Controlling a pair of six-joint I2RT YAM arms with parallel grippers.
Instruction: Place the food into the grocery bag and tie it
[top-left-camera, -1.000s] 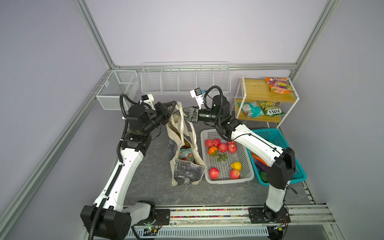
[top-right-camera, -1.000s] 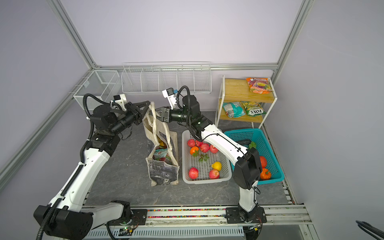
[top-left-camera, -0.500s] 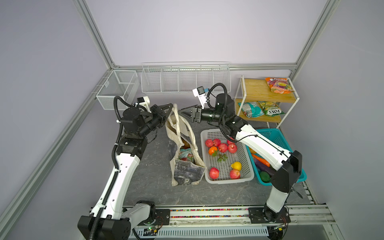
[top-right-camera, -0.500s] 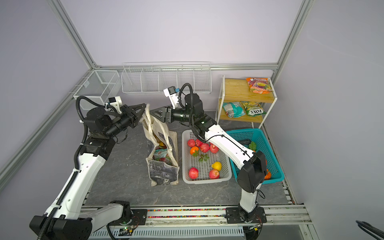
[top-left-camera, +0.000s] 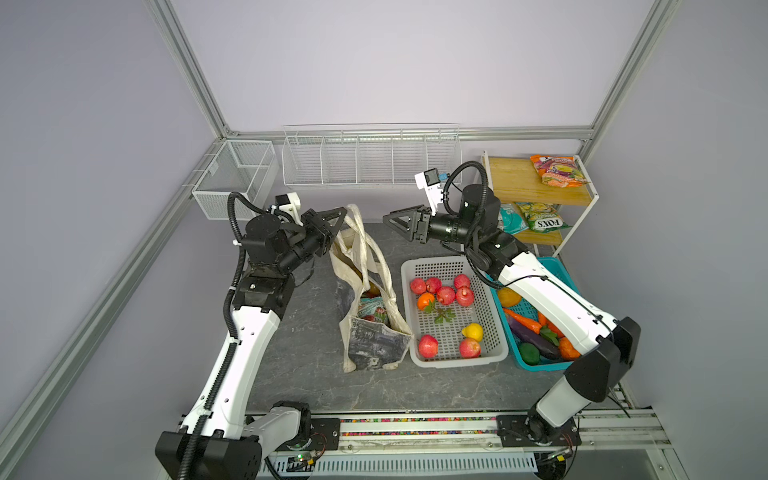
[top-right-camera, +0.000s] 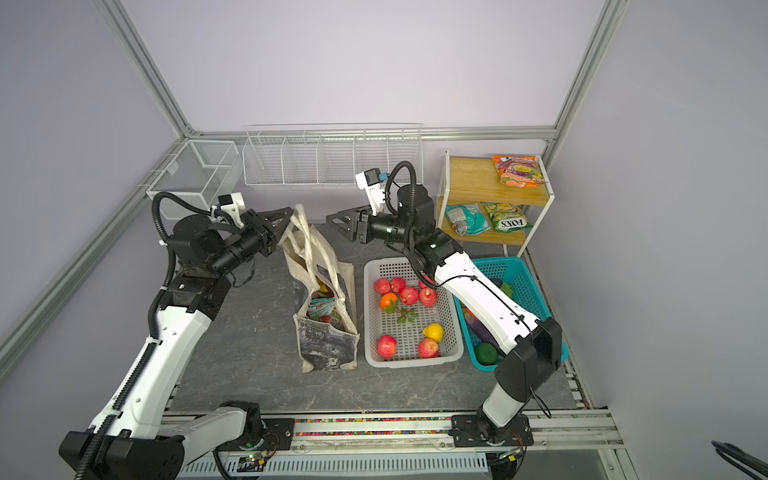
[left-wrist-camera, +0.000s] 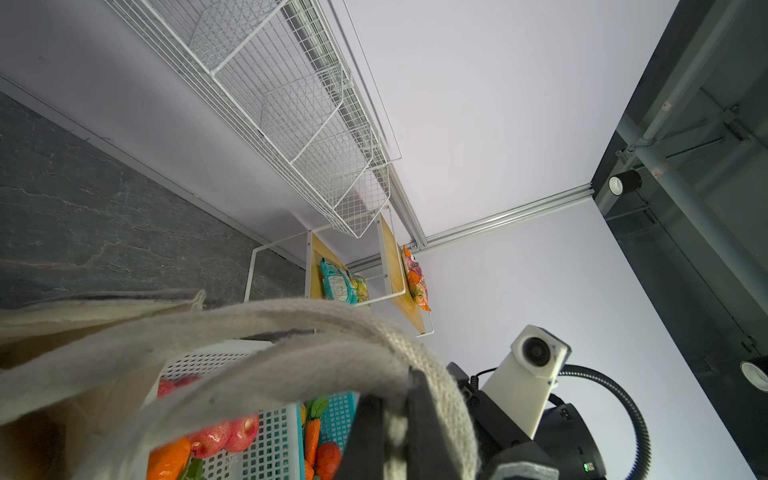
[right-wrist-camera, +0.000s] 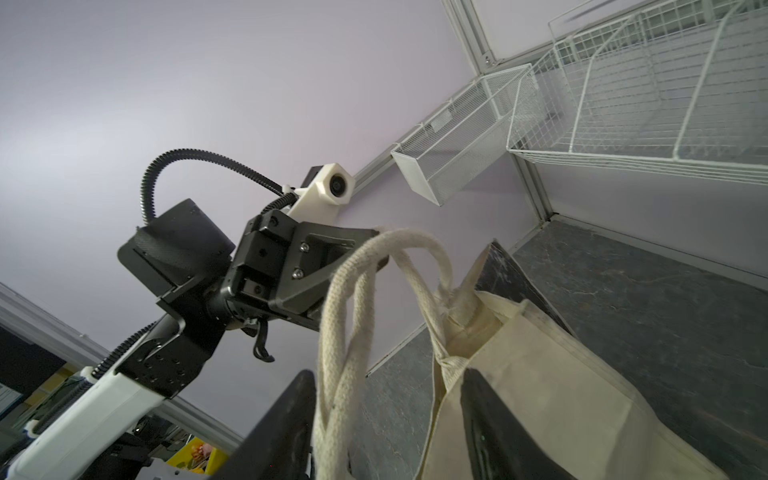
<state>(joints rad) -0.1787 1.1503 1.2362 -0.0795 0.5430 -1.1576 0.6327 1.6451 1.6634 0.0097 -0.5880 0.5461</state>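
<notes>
Had the floppy handles (top-left-camera: 371, 245) of the grocery bag (top-left-camera: 374, 345) pinched in left gripper (top-left-camera: 340, 217), right gripper (top-left-camera: 388, 219) gaping empty; best grabbed mid-loop.

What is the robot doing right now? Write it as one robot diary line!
step: tying bag | left gripper: shut on handles, held up | right gripper: open, apart from handles | bag: upright, food inside

White-shelled arms (top-left-camera: 245, 345), black joints (top-left-camera: 266, 232), ribbed black cables (top-left-camera: 230, 216); left end effector (top-left-camera: 341, 212) black, triangular.
</notes>
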